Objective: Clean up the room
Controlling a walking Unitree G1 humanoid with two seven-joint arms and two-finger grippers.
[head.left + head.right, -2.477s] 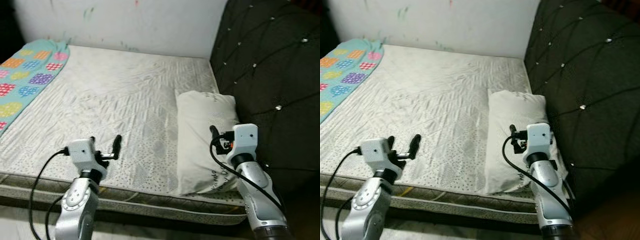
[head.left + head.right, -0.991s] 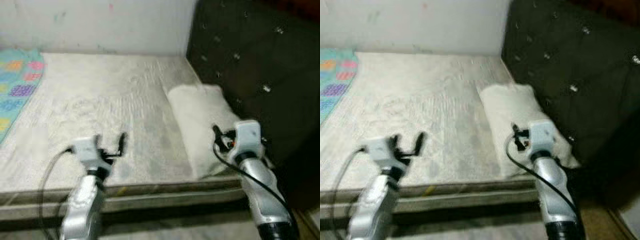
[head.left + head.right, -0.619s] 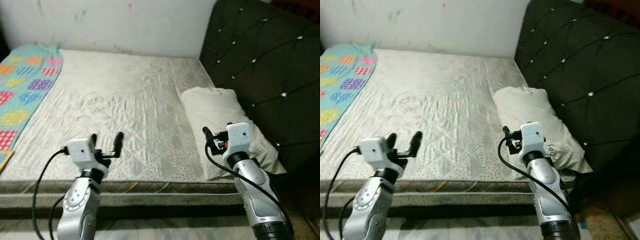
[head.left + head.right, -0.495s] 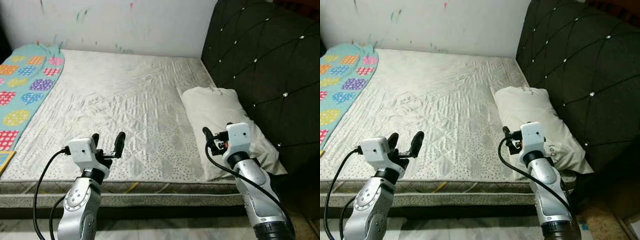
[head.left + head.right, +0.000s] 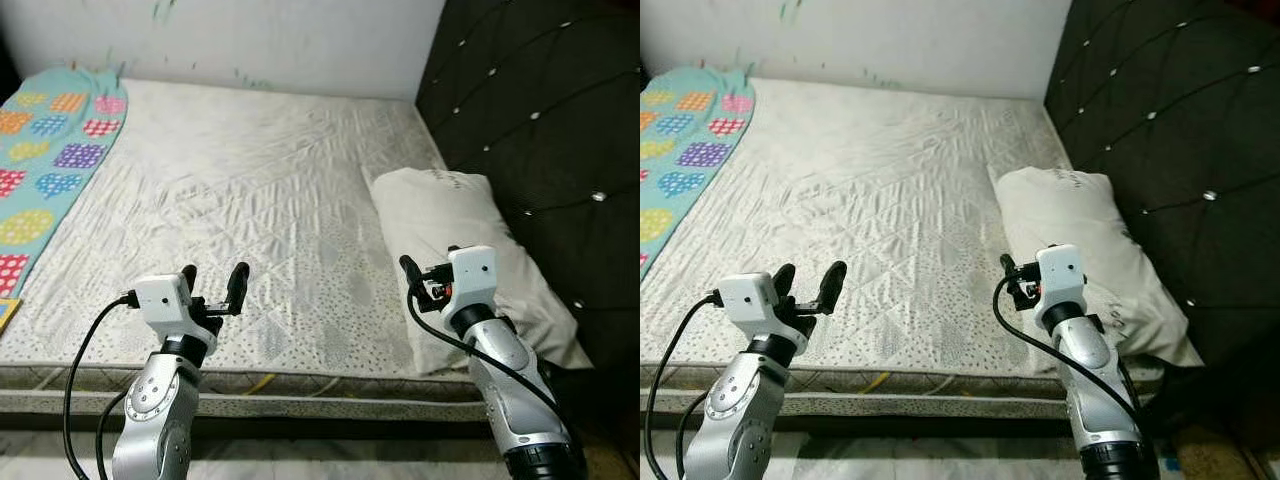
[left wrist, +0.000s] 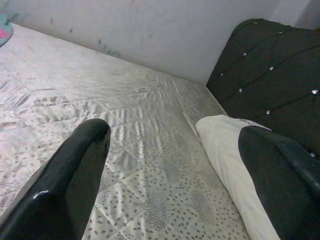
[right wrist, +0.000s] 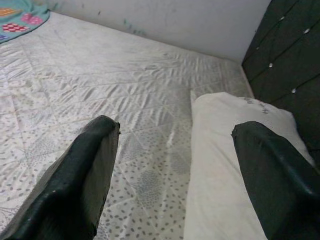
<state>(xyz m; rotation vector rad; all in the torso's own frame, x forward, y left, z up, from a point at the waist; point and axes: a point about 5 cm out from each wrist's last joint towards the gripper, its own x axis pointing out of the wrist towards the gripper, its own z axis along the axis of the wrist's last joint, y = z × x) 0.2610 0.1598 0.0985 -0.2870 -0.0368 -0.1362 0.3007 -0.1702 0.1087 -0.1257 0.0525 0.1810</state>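
A white pillow (image 5: 470, 230) lies flat at the right end of the bare quilted mattress (image 5: 250, 180), against the dark headboard. A turquoise blanket (image 5: 45, 150) with coloured patches covers the mattress's far left side. My left gripper (image 5: 213, 281) hovers open and holds nothing over the mattress's front edge, left of centre. My right gripper (image 7: 175, 131) is open too, raised just above the pillow's near left edge, with one of its fingers (image 5: 407, 268) showing beside the wrist block. In the right wrist view the pillow (image 7: 230, 150) lies between and beyond the fingers.
A dark tufted headboard (image 5: 540, 120) rises along the right side. A white wall (image 5: 250, 40) with paint marks closes the far side. The mattress's front edge (image 5: 300, 385) runs just before my arms, with grey floor below it.
The camera view has shifted and steadied after a blurred moment, so the bed sits a little nearer and lower. Both arms keep the same raised pose with open fingers.
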